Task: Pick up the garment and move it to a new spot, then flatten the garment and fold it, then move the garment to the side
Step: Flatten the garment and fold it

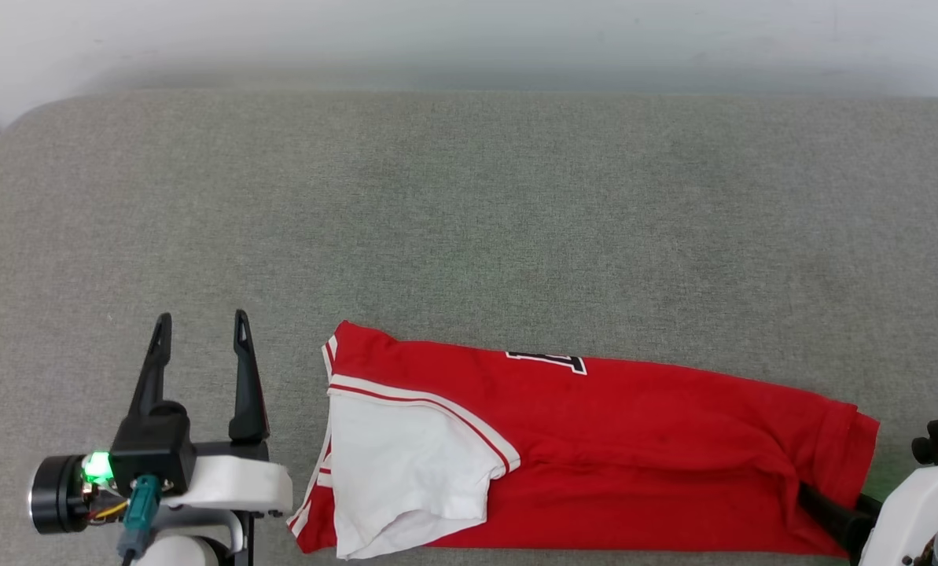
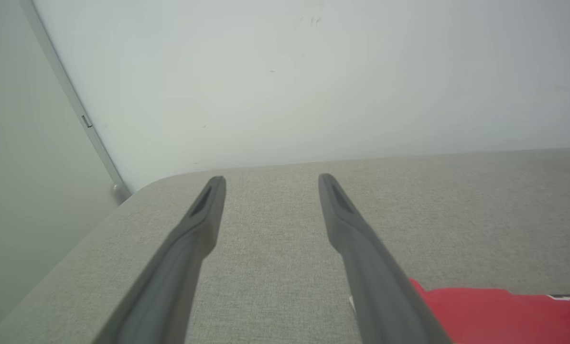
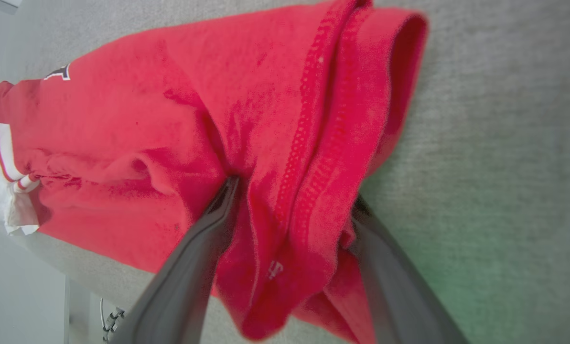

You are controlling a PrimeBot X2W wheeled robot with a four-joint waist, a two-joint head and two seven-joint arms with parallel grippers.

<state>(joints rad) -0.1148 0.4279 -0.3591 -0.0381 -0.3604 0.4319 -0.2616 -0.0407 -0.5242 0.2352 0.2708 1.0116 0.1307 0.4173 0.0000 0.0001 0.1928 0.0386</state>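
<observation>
A grey cloth-covered table [image 1: 469, 196] with rounded corners stands against a pale plain wall [image 1: 469, 39]. Most of its top is bare. A red jersey-style T-shirt [image 1: 634, 440] of thin soft fabric lies along the near edge, right of the middle, folded lengthwise into a long band. A white short sleeve [image 1: 406, 464] with red-and-white striped trim is laid over its left end. A sliver of the black white-outlined numerals [image 1: 547, 360] peeks out at the far fold.

The left hand [image 1: 201, 318] sits just beside the sleeve end, apart from the cloth. Its two long dark fingers are spread wide with nothing between them but grey table. A small green light [image 1: 97, 465] glows on the wrist behind it. In the left wrist view, a thin grey metal strip [image 2: 74, 105] runs down the wall to the table's corner, and the shirt's red edge shows past the right finger.

The right hand [image 3: 294, 196] is at the shirt's other end, at the hem. Its fingers also stand wide apart. The bunched, stitched hem lies between them. One fingertip is tucked into a fold and the other is hidden behind the cloth, so the fabric drapes across the hand but is not pinched. The rumpled hem blocks any view of those fingertips.
</observation>
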